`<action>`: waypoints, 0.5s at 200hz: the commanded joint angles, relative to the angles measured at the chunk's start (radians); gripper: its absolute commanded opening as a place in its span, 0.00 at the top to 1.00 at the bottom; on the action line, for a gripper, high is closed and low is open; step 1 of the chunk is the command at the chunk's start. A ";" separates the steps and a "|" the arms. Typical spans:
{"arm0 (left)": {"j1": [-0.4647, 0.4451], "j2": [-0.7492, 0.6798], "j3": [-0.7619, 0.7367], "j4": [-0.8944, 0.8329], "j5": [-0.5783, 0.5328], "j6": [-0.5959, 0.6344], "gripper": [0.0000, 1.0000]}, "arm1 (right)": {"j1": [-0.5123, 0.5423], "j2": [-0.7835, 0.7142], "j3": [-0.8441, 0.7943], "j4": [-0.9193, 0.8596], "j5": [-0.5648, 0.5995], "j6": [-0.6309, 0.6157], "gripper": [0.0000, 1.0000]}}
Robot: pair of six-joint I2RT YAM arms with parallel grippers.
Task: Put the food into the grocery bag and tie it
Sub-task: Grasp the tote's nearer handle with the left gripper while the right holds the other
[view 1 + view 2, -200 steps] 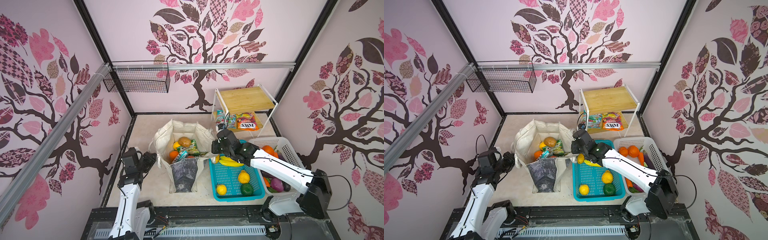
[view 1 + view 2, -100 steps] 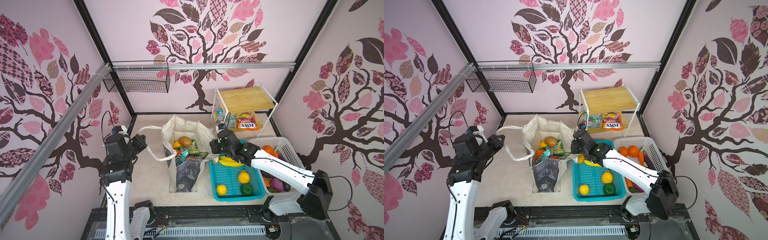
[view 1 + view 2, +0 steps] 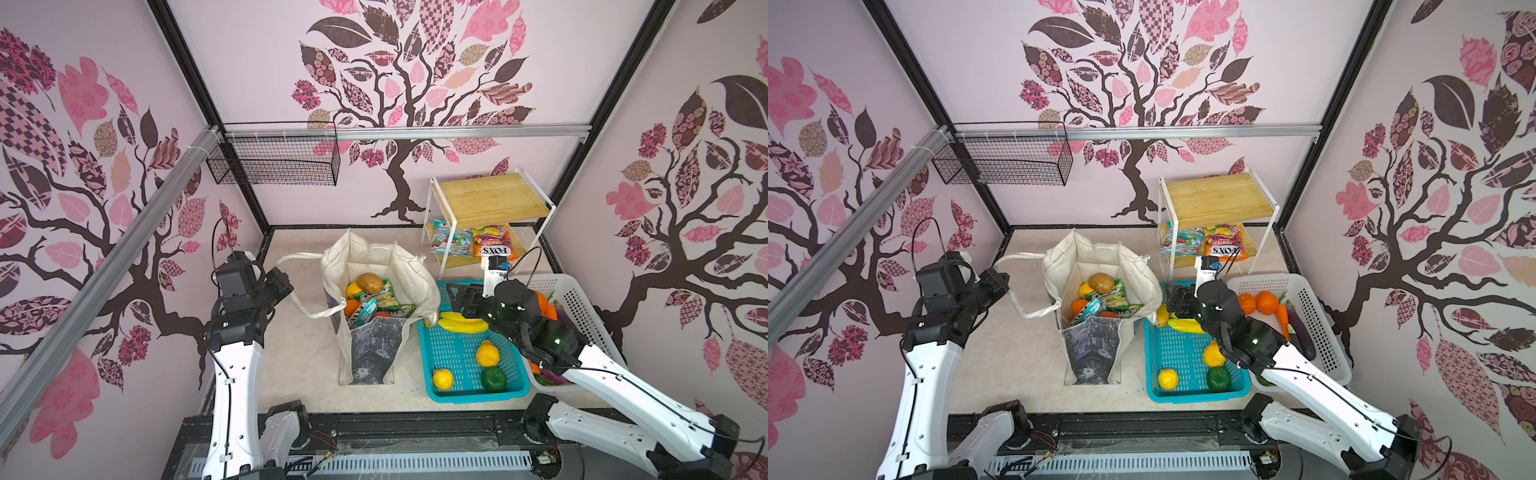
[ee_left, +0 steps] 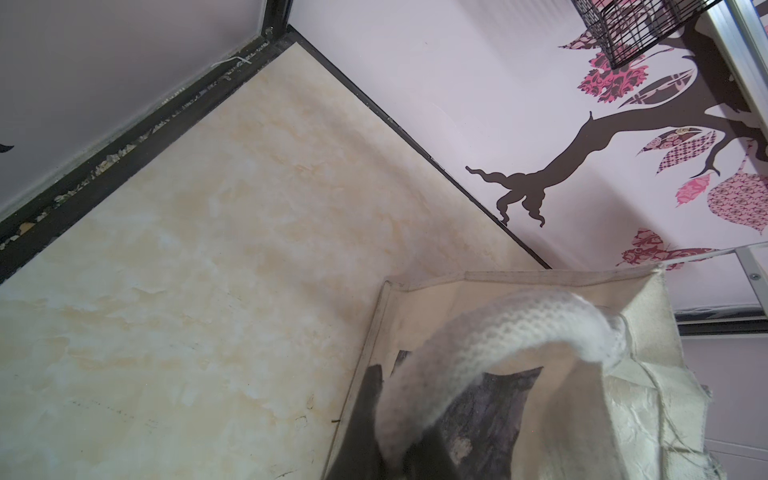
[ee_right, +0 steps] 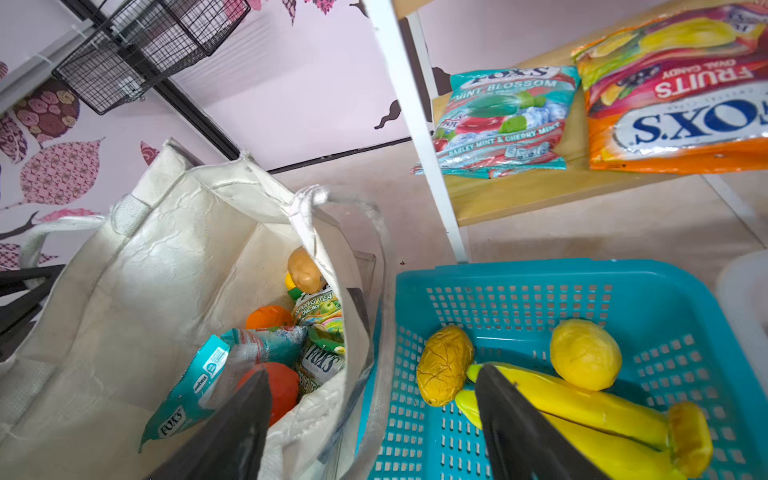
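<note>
The cream grocery bag (image 3: 365, 257) (image 3: 1096, 257) stands open at mid-floor. Food lies inside it: a brown potato (image 3: 370, 282), orange fruits and green and teal packets (image 5: 320, 316). My left gripper (image 3: 282, 286) (image 4: 399, 449) is shut on the bag's left handle (image 3: 309, 313) (image 4: 519, 328), held out to the left above the floor. My right gripper (image 3: 459, 297) (image 5: 374, 428) hangs open over the bag's right rim and the teal basket's edge. The right handle (image 5: 376, 257) shows blurred between its fingers, loose beside the bag. Yellow bananas (image 3: 461, 322) (image 5: 582, 411) lie just below the right gripper.
The teal basket (image 3: 478, 392) holds bananas, yellow fruits and a green one. A white basket (image 3: 582, 307) with oranges and vegetables stands to its right. A shelf (image 3: 490, 199) behind them carries candy packets (image 3: 473, 241). A wire basket (image 3: 274, 162) hangs on the back wall.
My left arm rose and drew the left handle up and out to the left, standing the bag taller. My right gripper opened and let go of the right handle.
</note>
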 commanded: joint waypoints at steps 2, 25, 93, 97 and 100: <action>0.004 -0.005 -0.030 0.056 0.009 -0.009 1.00 | -0.067 0.032 -0.066 0.000 -0.133 0.070 0.29; 0.005 -0.015 -0.039 0.044 0.001 0.000 1.00 | -0.071 0.081 -0.107 0.040 -0.188 0.111 0.35; 0.005 -0.016 -0.085 0.076 0.020 0.002 1.00 | -0.060 0.249 -0.145 0.239 -0.376 0.200 0.29; 0.005 -0.013 -0.087 0.079 0.025 0.002 1.00 | -0.056 0.260 -0.147 0.252 -0.383 0.205 0.29; 0.005 -0.011 -0.087 0.079 0.027 0.001 1.00 | -0.053 0.268 -0.147 0.260 -0.385 0.209 0.29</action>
